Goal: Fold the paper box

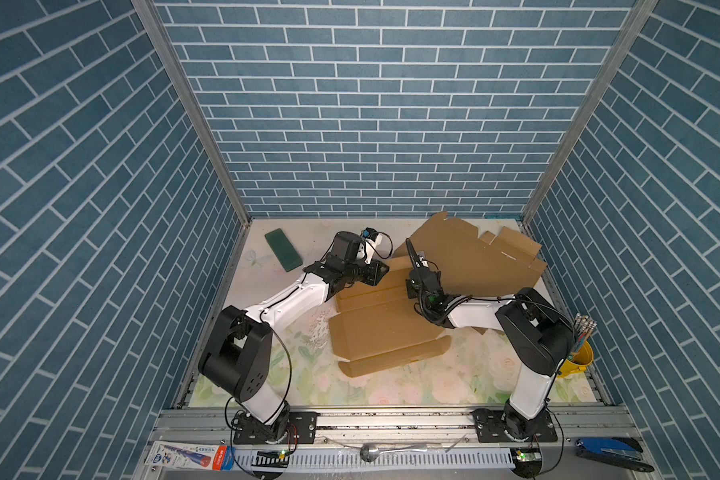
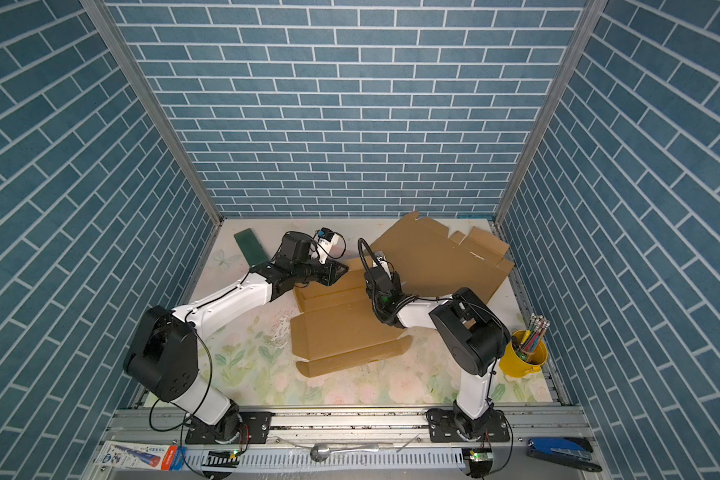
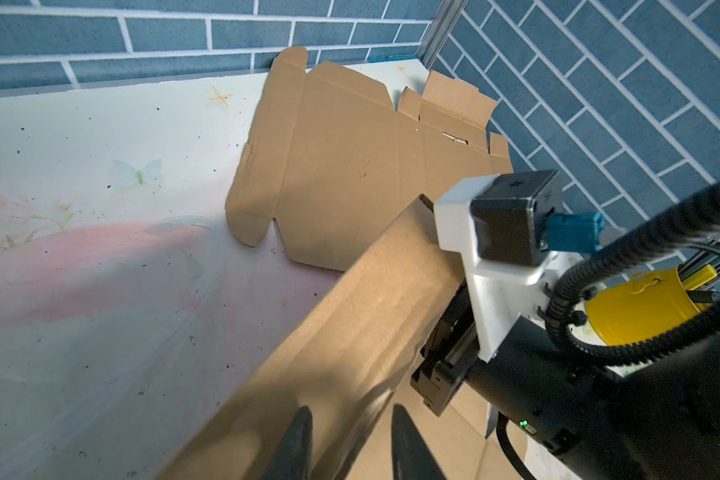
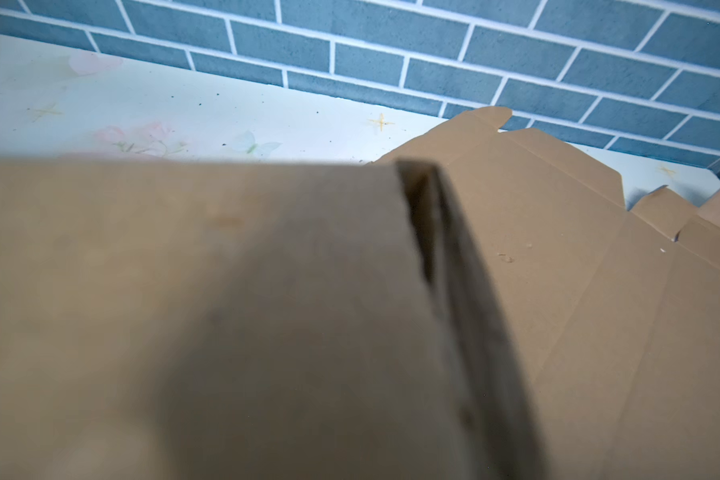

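Observation:
The brown paper box (image 1: 375, 328) (image 2: 333, 328) lies unfolded in mid-table. Its far flap (image 1: 396, 268) (image 3: 350, 332) is lifted upright. My left gripper (image 1: 385, 269) (image 3: 352, 444) is open and is held above that flap's near end. My right gripper (image 1: 410, 286) (image 2: 368, 286) is shut on the flap's other end. Its fingertips are hidden behind the cardboard. In the right wrist view the flap (image 4: 225, 311) fills the lower left of the picture and hides the jaws.
A second flat cardboard blank (image 1: 474, 257) (image 2: 441, 257) (image 3: 350, 158) (image 4: 578, 270) lies at the back right, against the wall. A green pad (image 1: 283, 249) sits at the back left. A yellow bucket of pencils (image 1: 576, 361) (image 3: 641, 307) stands at the right edge.

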Motion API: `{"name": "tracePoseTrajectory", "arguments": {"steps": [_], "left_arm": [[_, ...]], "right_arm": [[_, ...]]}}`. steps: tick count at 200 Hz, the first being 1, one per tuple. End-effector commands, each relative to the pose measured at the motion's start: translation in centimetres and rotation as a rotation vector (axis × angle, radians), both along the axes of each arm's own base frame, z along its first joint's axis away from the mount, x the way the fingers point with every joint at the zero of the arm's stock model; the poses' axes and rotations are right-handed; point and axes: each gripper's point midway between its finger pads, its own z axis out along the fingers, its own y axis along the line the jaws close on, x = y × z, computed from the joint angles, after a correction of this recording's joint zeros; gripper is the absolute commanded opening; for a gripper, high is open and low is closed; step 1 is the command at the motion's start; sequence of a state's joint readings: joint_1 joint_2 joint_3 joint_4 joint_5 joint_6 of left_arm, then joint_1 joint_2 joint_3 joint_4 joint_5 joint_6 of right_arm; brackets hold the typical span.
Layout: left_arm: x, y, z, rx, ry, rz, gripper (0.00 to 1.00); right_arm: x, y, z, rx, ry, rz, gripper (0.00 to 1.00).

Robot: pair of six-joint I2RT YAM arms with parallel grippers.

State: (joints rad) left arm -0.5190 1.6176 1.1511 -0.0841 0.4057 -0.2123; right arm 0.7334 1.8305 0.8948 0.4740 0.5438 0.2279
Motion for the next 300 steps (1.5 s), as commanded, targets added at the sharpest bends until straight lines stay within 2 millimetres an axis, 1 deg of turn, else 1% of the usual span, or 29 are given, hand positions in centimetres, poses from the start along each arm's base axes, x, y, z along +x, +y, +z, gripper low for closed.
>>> {"name": "tracePoseTrajectory", "arguments": {"steps": [1, 24, 35, 51, 59, 74, 85, 101, 116, 142, 165, 176, 193, 210, 227, 240, 266, 283, 300], "left_arm": [[-1.4, 0.8, -3.9, 0.067, 0.125, 0.002, 0.33], [-1.4, 1.0, -3.5, 0.074, 0.119, 0.000, 0.34], [-1.3, 1.1, -2.9, 0.078, 0.108, 0.000, 0.36], [-1.0, 1.7, -1.0, 0.080, 0.076, 0.002, 0.43], [-0.8, 2.1, 0.3, 0.084, 0.049, 0.006, 0.47], [-0.7, 3.0, 2.8, 0.110, -0.007, 0.003, 0.52], [-0.9, 3.6, 4.2, 0.151, -0.054, -0.016, 0.55], [-1.7, 4.6, 5.1, 0.227, -0.089, -0.046, 0.56], [-2.7, 5.3, 5.3, 0.289, -0.097, -0.087, 0.58], [-4.2, 6.1, 4.9, 0.399, -0.136, -0.165, 0.61], [-4.3, 7.1, 3.6, 0.555, -0.197, -0.223, 0.63], [-4.2, 7.2, 3.2, 0.586, -0.215, -0.254, 0.64], [-3.5, 7.5, 2.3, 0.641, -0.221, -0.263, 0.65], [-2.9, 7.1, 1.6, 0.641, -0.209, -0.266, 0.65], [-3.2, 5.9, 1.2, 0.588, -0.176, -0.291, 0.64], [-3.3, 5.5, 0.5, 0.564, -0.155, -0.296, 0.64], [-3.1, 5.7, -1.6, 0.595, -0.100, -0.295, 0.62], [-2.2, 6.3, -2.7, 0.636, -0.082, -0.267, 0.58], [-1.8, 6.6, -3.6, 0.631, -0.045, -0.251, 0.51]], "right_arm": [[0.7, -1.6, -0.6, -0.085, -0.017, -0.070, 0.00], [0.3, -0.4, 0.5, -0.052, 0.000, 0.004, 0.00], [0.0, 0.0, 1.1, -0.050, 0.011, 0.042, 0.00], [-0.4, 0.9, 1.4, -0.060, 0.046, 0.116, 0.00], [-0.6, 1.3, 1.2, -0.076, 0.071, 0.146, 0.00], [-1.0, 1.6, 1.0, -0.092, 0.106, 0.184, 0.00], [-1.2, 1.6, 1.1, -0.103, 0.126, 0.201, 0.00], [-1.4, 1.8, 1.5, -0.111, 0.153, 0.235, 0.00], [-1.6, 2.1, 1.8, -0.109, 0.196, 0.278, 0.00], [-2.2, 2.6, 2.5, -0.117, 0.291, 0.369, 0.00], [-2.7, 2.5, 3.0, -0.136, 0.359, 0.424, 0.00], [-2.9, 2.5, 3.2, -0.145, 0.393, 0.445, 0.00], [-3.0, 2.6, 3.4, -0.163, 0.423, 0.482, 0.00], [-3.0, 2.7, 3.4, -0.168, 0.450, 0.500, 0.00], [-3.1, 3.1, 3.5, -0.156, 0.473, 0.516, 0.00], [-3.1, 3.4, 3.6, -0.146, 0.490, 0.528, 0.00], [-3.2, 3.9, 3.9, -0.138, 0.510, 0.546, 0.00], [-3.2, 4.1, 4.1, -0.136, 0.522, 0.554, 0.02], [-3.3, 4.1, 4.3, -0.141, 0.547, 0.550, 0.05]]}}
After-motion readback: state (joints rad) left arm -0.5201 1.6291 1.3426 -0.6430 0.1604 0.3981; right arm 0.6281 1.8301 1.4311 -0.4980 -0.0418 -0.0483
